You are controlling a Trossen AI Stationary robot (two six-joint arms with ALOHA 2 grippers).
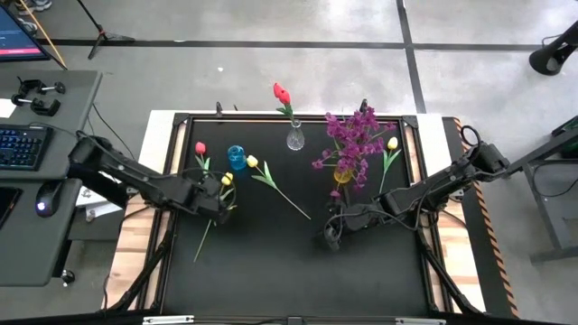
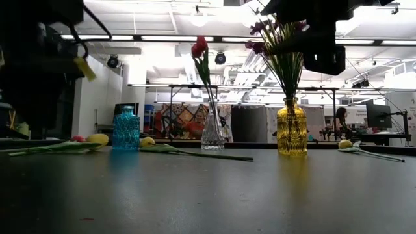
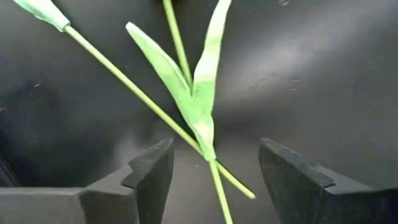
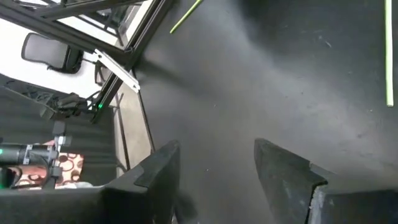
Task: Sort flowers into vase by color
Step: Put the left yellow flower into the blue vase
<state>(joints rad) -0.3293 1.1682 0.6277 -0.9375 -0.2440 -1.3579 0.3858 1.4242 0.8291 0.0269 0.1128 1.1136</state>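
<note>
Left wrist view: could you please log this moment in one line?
left claw: open over crossed flower stems | right claw: open, empty | table: dark

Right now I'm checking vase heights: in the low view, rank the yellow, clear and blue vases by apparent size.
1. yellow vase
2. clear vase
3. blue vase
The clear vase stands farther back, so its rank is unsure.

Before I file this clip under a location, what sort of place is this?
Probably a robotics lab or workshop: a keyboard and mouse on a desk beside the black table, strip lights overhead, more workbenches behind.
</note>
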